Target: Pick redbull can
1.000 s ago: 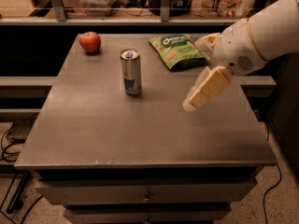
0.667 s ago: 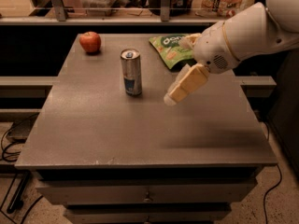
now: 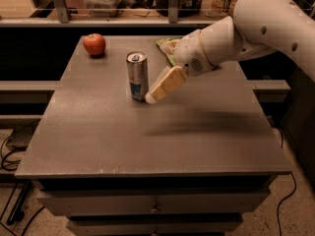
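The redbull can [image 3: 137, 75] stands upright on the grey table [image 3: 147, 132], left of centre toward the back. It is slim and silver with a blue panel low on its side. My gripper [image 3: 153, 97] comes in from the right on a white arm. Its cream fingertip is right beside the can's lower right side, touching or nearly so. The can stands on the table, not lifted.
A red apple [image 3: 94, 44] sits at the table's back left corner. A green snack bag [image 3: 166, 47] lies at the back, mostly hidden behind my arm. A shelf with clutter runs behind the table. Drawers are below the table's front edge.
My gripper has moved left across the table from its right side to right beside the can. The can and apple have not moved.
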Robot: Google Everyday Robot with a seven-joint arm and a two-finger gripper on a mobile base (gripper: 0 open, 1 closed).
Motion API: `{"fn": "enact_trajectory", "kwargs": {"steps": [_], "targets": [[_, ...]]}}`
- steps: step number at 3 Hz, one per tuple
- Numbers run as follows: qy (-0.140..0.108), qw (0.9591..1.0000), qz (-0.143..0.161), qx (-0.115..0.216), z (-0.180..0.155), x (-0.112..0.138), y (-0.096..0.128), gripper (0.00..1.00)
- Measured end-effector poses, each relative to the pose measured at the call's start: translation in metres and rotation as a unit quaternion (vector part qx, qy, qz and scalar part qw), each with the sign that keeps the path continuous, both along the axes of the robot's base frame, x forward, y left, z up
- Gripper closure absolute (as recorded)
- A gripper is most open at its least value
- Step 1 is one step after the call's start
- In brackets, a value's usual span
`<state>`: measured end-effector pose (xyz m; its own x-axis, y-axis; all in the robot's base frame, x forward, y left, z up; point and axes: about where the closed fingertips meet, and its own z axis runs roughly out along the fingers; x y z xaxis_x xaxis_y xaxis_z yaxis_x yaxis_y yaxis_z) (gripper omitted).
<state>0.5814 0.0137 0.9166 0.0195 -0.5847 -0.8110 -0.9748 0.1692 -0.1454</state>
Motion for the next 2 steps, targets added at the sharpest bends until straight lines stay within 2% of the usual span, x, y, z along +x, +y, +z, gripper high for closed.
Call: {"fn": "enact_trajectory", "kwargs": {"steps": [1,2], "targets": [[0.011,0.9996,0.020,0.016,-0.012,0.012,0.024,0.02],[0.012,0.9990,0.033,0.029,-0.015,0.018,0.037,0.19]]}}
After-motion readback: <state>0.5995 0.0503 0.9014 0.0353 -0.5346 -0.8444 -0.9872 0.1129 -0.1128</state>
